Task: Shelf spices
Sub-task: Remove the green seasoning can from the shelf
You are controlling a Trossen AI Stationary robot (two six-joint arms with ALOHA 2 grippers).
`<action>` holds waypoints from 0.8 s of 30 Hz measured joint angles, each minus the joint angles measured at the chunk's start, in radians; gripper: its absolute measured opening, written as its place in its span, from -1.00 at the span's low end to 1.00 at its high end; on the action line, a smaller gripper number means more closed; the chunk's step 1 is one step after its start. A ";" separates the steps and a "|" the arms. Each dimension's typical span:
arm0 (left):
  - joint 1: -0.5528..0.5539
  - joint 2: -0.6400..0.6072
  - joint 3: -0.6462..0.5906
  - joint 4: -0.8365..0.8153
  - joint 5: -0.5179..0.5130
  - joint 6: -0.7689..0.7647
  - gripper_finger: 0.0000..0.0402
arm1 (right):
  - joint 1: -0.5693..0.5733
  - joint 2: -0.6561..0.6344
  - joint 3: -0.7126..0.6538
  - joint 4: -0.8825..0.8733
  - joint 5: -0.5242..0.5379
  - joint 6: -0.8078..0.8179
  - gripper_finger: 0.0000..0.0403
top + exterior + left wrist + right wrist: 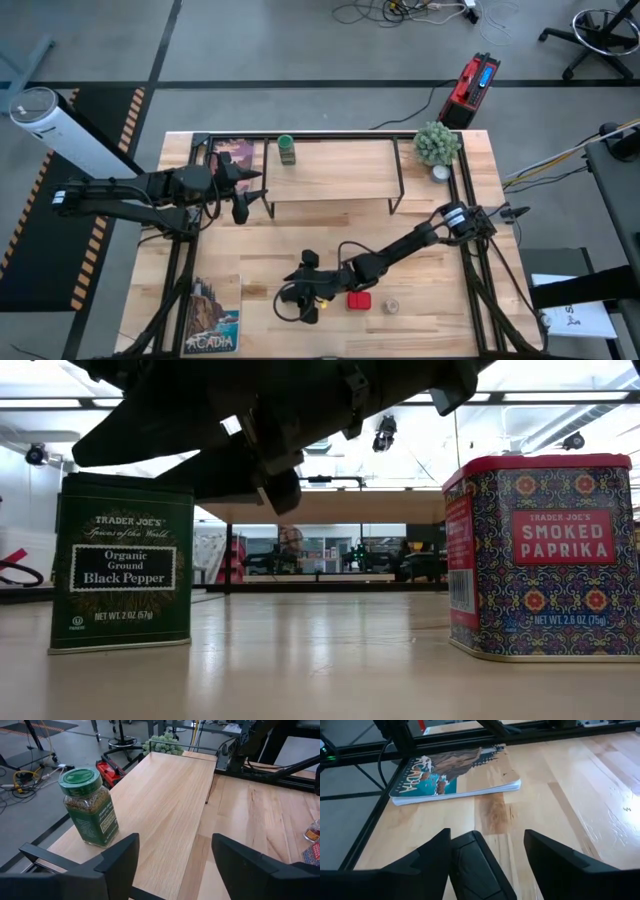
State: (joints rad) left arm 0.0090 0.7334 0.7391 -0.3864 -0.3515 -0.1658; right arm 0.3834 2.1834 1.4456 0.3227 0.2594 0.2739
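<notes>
The green-capped jar (287,150) (90,805) stands on its base on the shelf's light board (335,170) (165,805), near its left end. My left gripper (250,197) (175,865) is open and empty just off that end. The dark black-pepper tin (122,565) and the red paprika tin (359,300) (540,555) stand upright on the table near the front edge. The tan round jar (391,305) stands right of the red tin. My right gripper (300,285) (487,855) is open above the dark tin, one finger on either side of its top. My right gripper comes at the dark tin's top (475,865) slanting down from the table's right. One finger (425,862) lies close beside the top and the other stands apart from it. I cannot tell whether it touches. The tin stands on the table.
A green potted plant (437,143) stands at the shelf's right end, with a small white thing (441,173) beside it. An Acadia booklet (212,315) (455,767) lies at the near left, and another booklet (232,155) lies at the far left. Black frame rails run along the table's sides.
</notes>
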 joint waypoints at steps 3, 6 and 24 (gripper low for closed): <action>0.000 0.000 0.000 0.000 0.000 0.000 0.16 | 0.000 -0.018 0.000 -0.011 -0.045 -0.042 0.13; 0.000 0.000 0.000 0.000 0.000 0.000 0.17 | -0.002 -0.049 0.024 -0.108 -0.088 -0.116 0.14; 0.000 -0.015 0.004 -0.031 -0.007 0.028 0.17 | -0.064 -0.055 0.454 -0.800 -0.290 -0.303 0.20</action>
State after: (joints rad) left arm 0.0093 0.7182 0.7428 -0.4170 -0.3583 -0.1377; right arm 0.3196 2.1280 1.8996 -0.4774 -0.0306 -0.0291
